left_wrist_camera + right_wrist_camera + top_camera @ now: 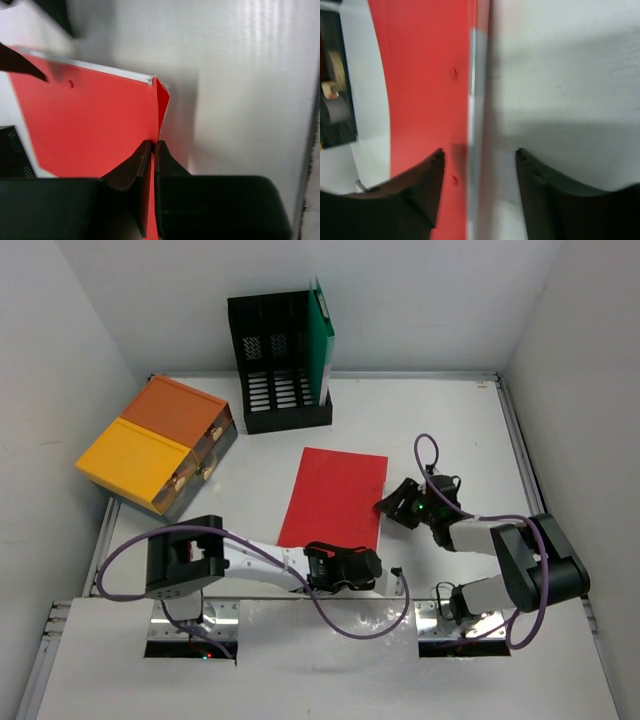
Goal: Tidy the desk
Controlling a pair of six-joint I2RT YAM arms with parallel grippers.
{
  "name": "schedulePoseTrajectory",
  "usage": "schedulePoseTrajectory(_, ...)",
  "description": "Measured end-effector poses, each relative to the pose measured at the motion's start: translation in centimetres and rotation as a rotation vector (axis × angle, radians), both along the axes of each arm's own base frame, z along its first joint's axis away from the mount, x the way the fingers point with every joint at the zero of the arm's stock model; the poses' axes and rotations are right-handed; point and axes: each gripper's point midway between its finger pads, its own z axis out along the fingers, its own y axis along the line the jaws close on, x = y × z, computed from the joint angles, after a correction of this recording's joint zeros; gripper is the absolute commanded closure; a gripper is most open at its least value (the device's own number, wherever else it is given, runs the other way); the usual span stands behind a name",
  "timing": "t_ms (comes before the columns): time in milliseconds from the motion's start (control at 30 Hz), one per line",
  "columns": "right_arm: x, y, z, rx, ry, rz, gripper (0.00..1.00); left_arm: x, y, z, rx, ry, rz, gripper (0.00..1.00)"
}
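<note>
Left gripper (154, 145) is clamped on the red folder (335, 490) at its near right edge, hiding that corner from above. Right gripper (479, 152), jaws apart, straddles the folder's right edge. White desk (470, 430) stretches rightward to its rail; black rack (270, 370) stands at the far wall.
</note>
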Motion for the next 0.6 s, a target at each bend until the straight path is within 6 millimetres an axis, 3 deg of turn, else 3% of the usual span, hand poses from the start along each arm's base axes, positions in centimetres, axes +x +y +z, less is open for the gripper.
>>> schedulePoseTrajectory(167,-1.3,0.2,0.2,0.011,-0.001,0.031,0.34,0.8,-0.4,2.6,-0.065,-0.045,0.022,1.00)
schedulePoseTrajectory(400,-1.8,1.5,0.3,0.098,0.005,0.050,0.36,0.8,-0.3,2.8,-0.057,-0.053,0.013,1.00)
schedulePoseTrajectory(500,-1.1,2.7,0.3,0.134,0.016,0.069,0.42,0.7,-0.2,2.7,-0.050,-0.047,0.006,1.00)
schedulePoseTrajectory(600,0.0,3.7,0.1,0.175,0.028,0.076,0.67,0.5,-0.1,2.7,-0.047,-0.041,0.001,1.00)
